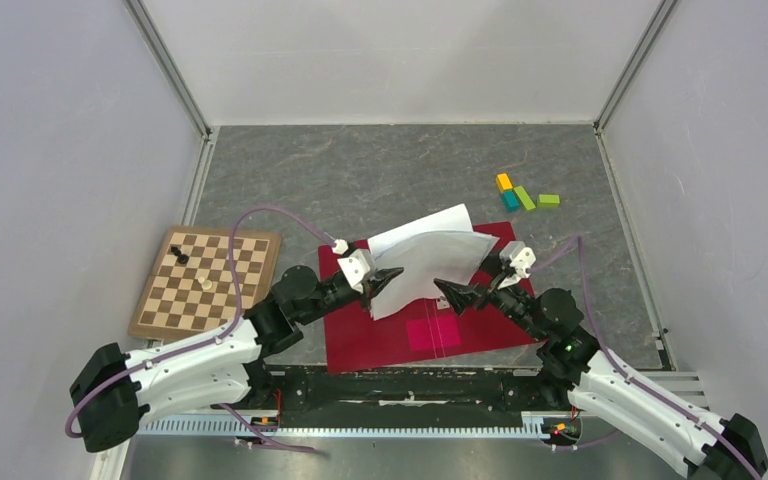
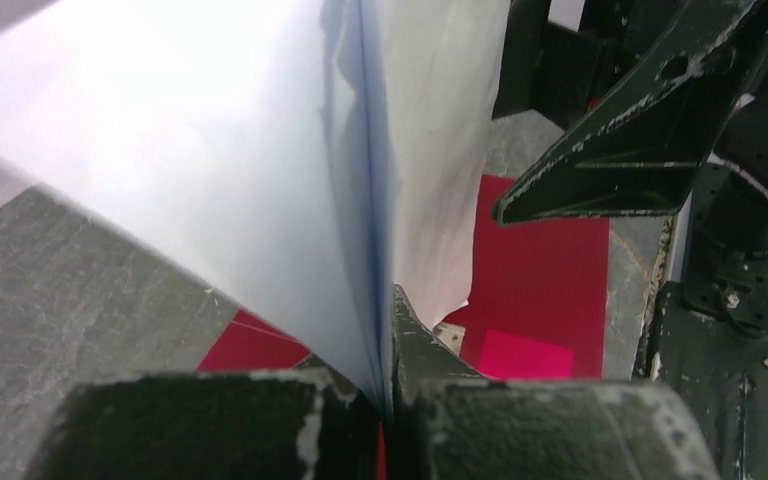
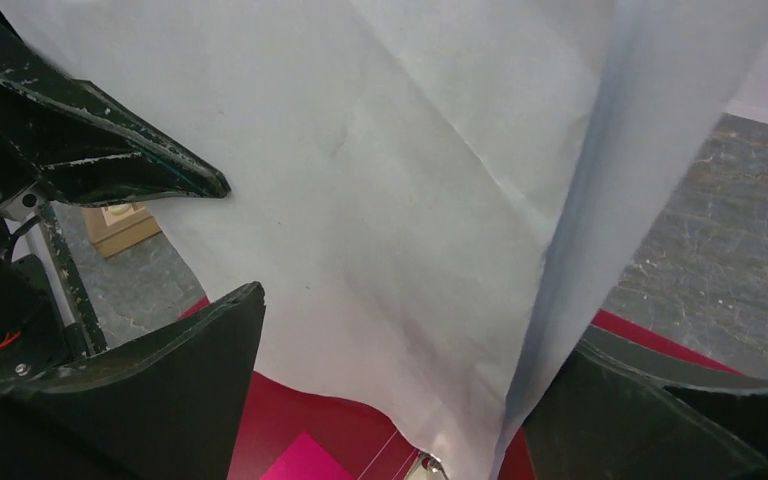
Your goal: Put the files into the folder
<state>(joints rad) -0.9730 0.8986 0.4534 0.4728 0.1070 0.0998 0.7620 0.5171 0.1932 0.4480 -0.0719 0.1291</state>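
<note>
The red folder lies open on the table in front of both arms, its pink square showing inside. The files, several white sheets, are held tilted above the folder, their lower edge near its metal clip. My left gripper is shut on the sheets' left edge, which is pinched between its jaws in the left wrist view. My right gripper is open at the sheets' right side. In the right wrist view the files hang between its spread jaws, and one sheet's edge rests near the right finger.
A wooden chessboard with a black piece and a white piece lies at the left. Several coloured blocks sit at the back right. Enclosure walls stand on three sides.
</note>
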